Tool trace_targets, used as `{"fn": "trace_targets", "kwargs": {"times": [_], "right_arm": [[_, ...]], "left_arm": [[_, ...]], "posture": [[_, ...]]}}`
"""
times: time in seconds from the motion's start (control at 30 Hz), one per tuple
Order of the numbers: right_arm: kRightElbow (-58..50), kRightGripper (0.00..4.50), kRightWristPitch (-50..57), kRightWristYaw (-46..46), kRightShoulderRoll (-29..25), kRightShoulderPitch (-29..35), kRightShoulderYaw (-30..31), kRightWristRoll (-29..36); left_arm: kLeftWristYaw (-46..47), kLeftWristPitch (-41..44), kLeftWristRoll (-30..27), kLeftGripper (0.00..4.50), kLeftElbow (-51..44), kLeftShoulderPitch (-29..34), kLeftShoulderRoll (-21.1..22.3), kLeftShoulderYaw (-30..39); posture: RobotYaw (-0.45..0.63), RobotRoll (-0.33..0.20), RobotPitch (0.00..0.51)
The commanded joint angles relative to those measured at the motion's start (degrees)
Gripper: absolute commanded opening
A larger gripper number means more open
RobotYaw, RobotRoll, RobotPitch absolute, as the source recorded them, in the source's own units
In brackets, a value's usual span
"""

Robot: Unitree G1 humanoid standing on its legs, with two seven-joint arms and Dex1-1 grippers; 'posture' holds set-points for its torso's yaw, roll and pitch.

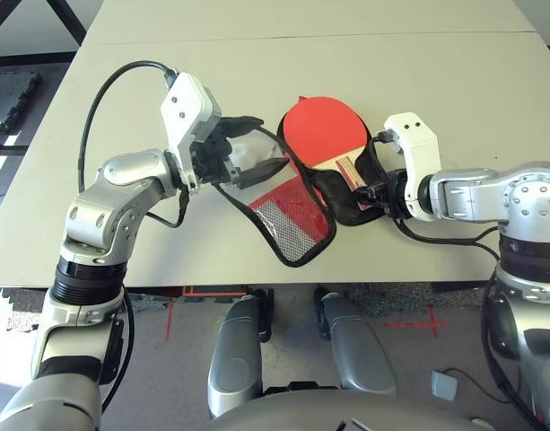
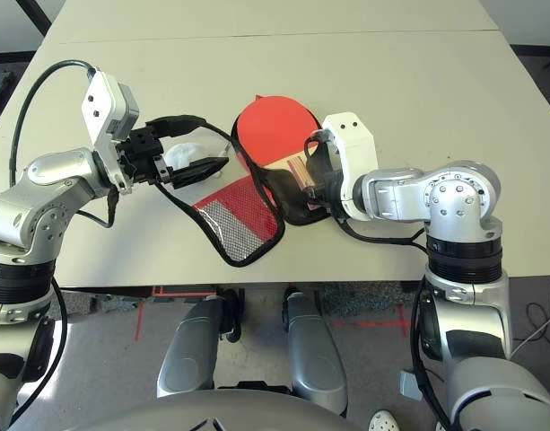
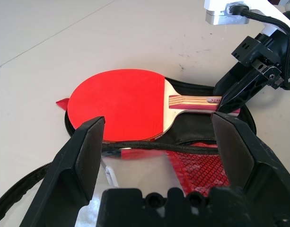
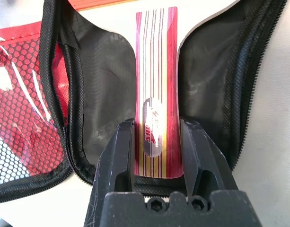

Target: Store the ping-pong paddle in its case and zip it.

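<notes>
I see the ping-pong paddle lying near the centre of the head view, its red face toward the upper middle of the frame and its striped wooden handle running down and right over the black lining of the case. The case lies unzipped on the table: one half sits under the paddle's handle, and the other flap, red with a mesh pocket, spreads toward the lower centre of the frame.

My right gripper comes in from the right of the frame and is clamped on the paddle's handle; in the right wrist view its two black fingers press against both edges of the handle near its end.

My left gripper hovers at centre left, above the case's flap, with its fingers spread wide and nothing between them. In the left wrist view the case's black zipper edge runs just below and between those fingers.
</notes>
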Motion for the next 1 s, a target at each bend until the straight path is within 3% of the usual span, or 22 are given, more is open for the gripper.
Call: {"fn": "trace_targets", "kwargs": {"times": [0.03, 0.2, 0.37, 0.5, 0.67, 0.8, 1.0], "right_arm": [[-1.1, 1.28, 0.6, -1.8, -0.5, 0.7, -0.2, 3.6], [-0.5, 1.28, 0.6, -5.3, 0.2, 0.7, -1.2, 7.6], [0.9, 2.98, 0.6, -6.3, -0.6, -0.7, -1.9, 12.0], [2.8, 4.47, 0.6, -0.3, -7.1, -3.2, -1.4, 14.0], [3.1, 4.49, 0.6, 10.0, -13.6, -3.7, -0.6, 13.1], [3.1, 4.49, -7.2, 24.7, -18.7, -1.8, -1.0, 4.4], [6.4, 4.49, -19.3, 37.8, -18.8, 1.7, -0.3, -6.9]], "left_arm": [[-0.2, 0.4, 0.4, 4.50, -1.1, 0.6, -0.2, -1.2], [-0.4, 0.3, 0.5, 4.50, -0.8, 0.5, -0.3, -1.4], [-0.7, -0.1, 0.5, 4.50, -0.3, 0.0, 0.4, -0.6], [-0.6, 1.3, -0.7, 4.50, -0.6, -2.6, 4.4, 3.9], [-2.7, 3.2, -1.4, 4.50, -0.8, -2.7, 11.8, 8.2], [-7.1, 3.7, -0.8, 4.50, 0.3, 5.3, 20.8, 14.4], [-6.5, 2.7, -0.7, 4.50, 1.0, 11.4, 20.8, 16.2]], "posture": [[0.09, 0.000, 0.262], [0.08, 0.000, 0.264], [0.08, 0.000, 0.265], [0.08, 0.000, 0.264], [0.11, 0.000, 0.264], [0.13, 0.000, 0.265], [0.15, 0.000, 0.259]]}}
